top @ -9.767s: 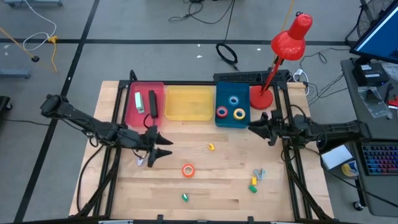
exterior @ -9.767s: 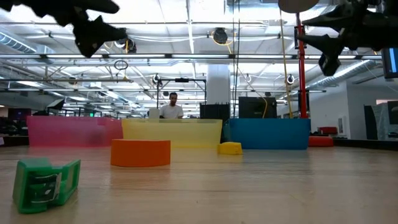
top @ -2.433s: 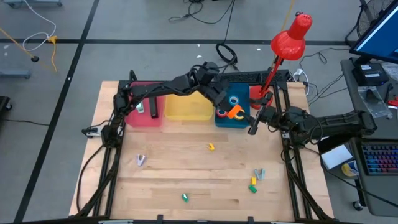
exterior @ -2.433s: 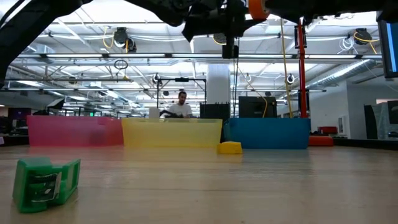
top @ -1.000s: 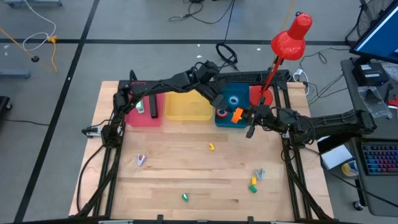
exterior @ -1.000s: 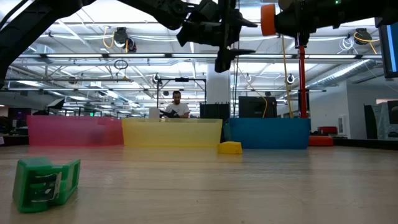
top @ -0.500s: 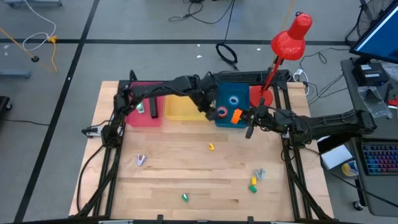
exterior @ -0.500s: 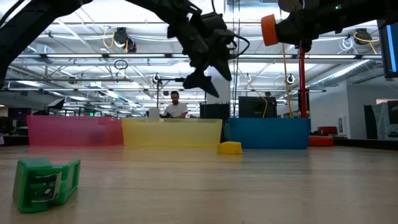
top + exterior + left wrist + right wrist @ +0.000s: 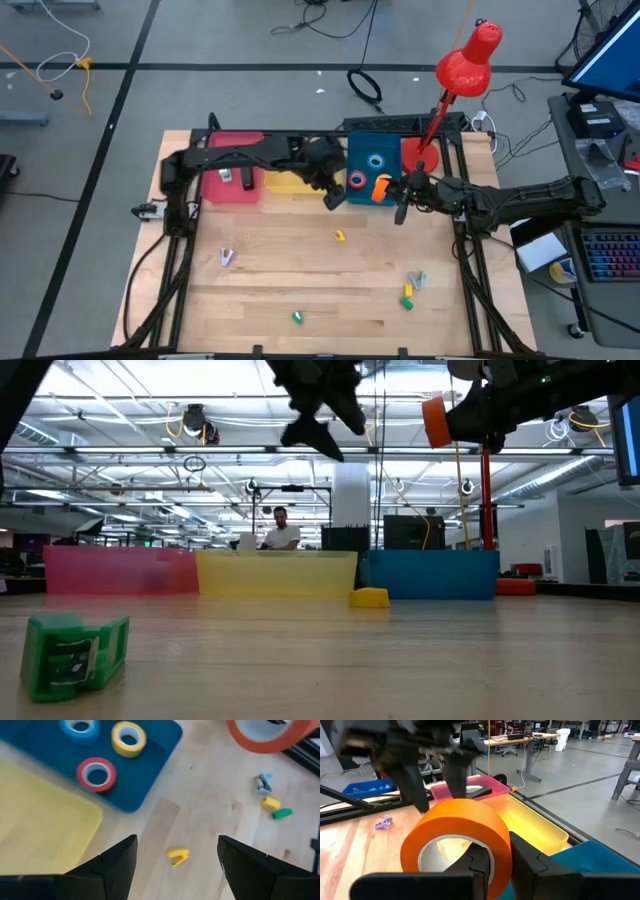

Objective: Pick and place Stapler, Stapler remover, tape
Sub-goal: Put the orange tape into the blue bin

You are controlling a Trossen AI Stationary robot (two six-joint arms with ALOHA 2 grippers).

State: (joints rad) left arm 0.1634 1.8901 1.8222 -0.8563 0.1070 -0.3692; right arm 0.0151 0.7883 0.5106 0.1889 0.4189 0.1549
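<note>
My right gripper (image 9: 392, 189) is shut on an orange tape roll (image 9: 380, 188), which hangs above the blue bin (image 9: 368, 148) at the back. A blue roll (image 9: 80, 727), a yellow roll (image 9: 129, 738) and a red roll (image 9: 96, 773) lie flat in that bin. My left gripper (image 9: 335, 196) is open with nothing between its fingers, in the air over the near edge where the yellow bin (image 9: 290, 182) meets the blue one. A dark stapler (image 9: 246, 176) lies in the pink bin (image 9: 215, 190). Small staple removers lie on the wood, among them a yellow one (image 9: 340, 236) and a green one (image 9: 75, 653). My right gripper has the orange roll's wall (image 9: 501, 851) pinched, one finger (image 9: 472, 865) in the centre hole and one (image 9: 532, 862) outside. The fingers come about level from the table's right. The roll stands on edge, tilted, lifted clear above the blue bin.
A red desk lamp (image 9: 455, 75) stands at the back right beside the blue bin. A purple remover (image 9: 226, 257) lies at the left, a grey, yellow and green cluster (image 9: 411, 286) at the near right. A person sits at a desk (image 9: 279, 532) beyond the table.
My left gripper has drawn back from beside the orange roll over the blue bin, toward the table's left and near edge, turning at the wrist; its fingers stay open. My right gripper keeps the roll in about the same place.
</note>
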